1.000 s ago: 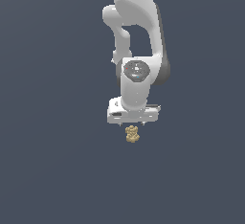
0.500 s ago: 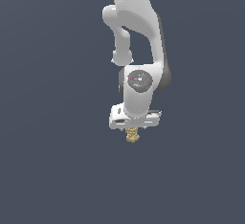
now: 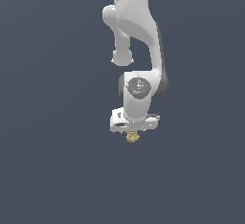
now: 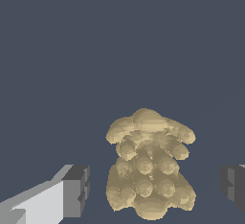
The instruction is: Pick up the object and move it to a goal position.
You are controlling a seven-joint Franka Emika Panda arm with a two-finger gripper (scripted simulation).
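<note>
- Gripper (image 4: 152, 189) sits low over the worktop (image 3: 52, 170), spread wide, a finger (image 4: 76, 191) either side of the object (image 4: 150, 167) and clear gaps both ways.
- In the exterior view the object (image 3: 132, 136) peeks out at the gripper's six o'clock.
- Nothing grasped yet: squeeze, lift and carry to goal all remain.

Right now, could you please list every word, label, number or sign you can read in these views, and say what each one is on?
There is no readable text in either view.
The arm's joint cap carries a few tiny coloured specks, too small to read as any mark.
The tan figure, the gripper and the plain dark background bear no lettering.
</note>
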